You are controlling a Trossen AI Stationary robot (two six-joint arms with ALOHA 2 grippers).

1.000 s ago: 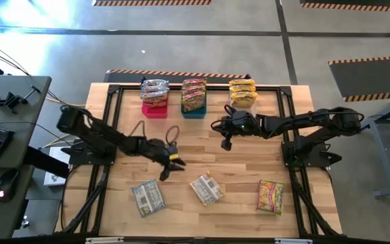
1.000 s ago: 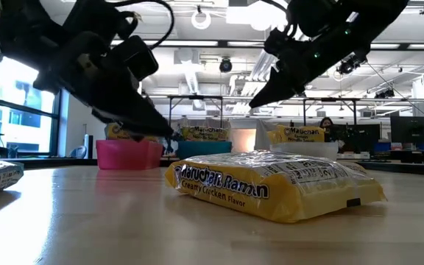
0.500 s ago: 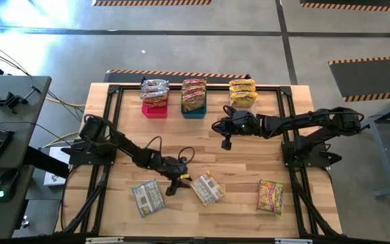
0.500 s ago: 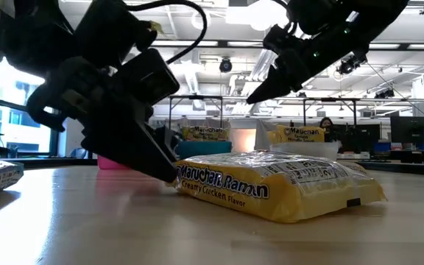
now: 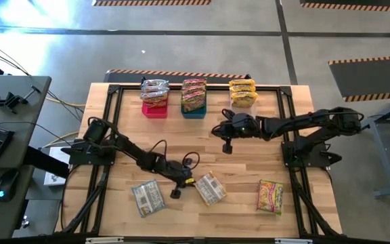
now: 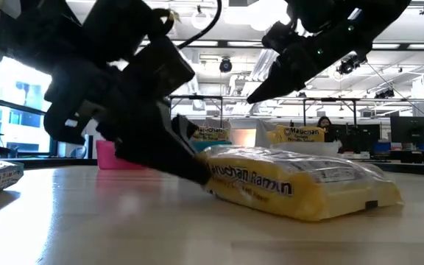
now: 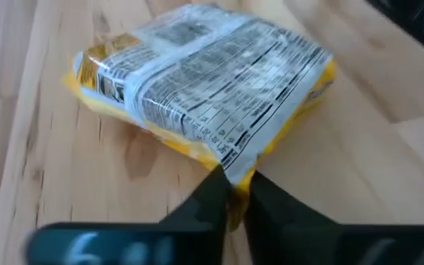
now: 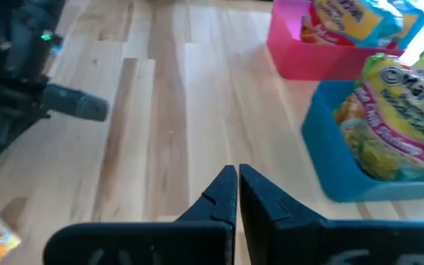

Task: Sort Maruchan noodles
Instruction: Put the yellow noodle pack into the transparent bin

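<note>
Noodles are what we are sorting, and the left claw (image 7: 235,193) sits low on the table (image 5: 249,166) with its fingers pinched on the crimped end seam of the yellow packet (image 7: 205,88), which lies flat directly ahead of it. We read the seam as the chosen hold because it is the only thin lip a narrow claw can nip on such a flat, puffy pack; the body would likely slip. From above, the left claw (image 5: 181,181) meets this packet (image 5: 209,188) at its near edge, in the front middle of the table.

To one side of that claw lies the grey packet (image 5: 147,198), and well beyond the yellow one, on the far side from the claw, the orange-red packet (image 5: 271,196); both lie loose, apparently awaiting their turn.

The right claw (image 8: 238,195) hangs clenched and empty above bare boards, just short of the blue bin (image 8: 359,165) and pink bin (image 8: 304,48), probably parked clear of the left arm's work. We see it (image 5: 226,144) in the overhead view in front of the row of bins, where the clear bin (image 5: 242,95) already holds yellow packs, so we judge the gripped packet belongs there.
</note>
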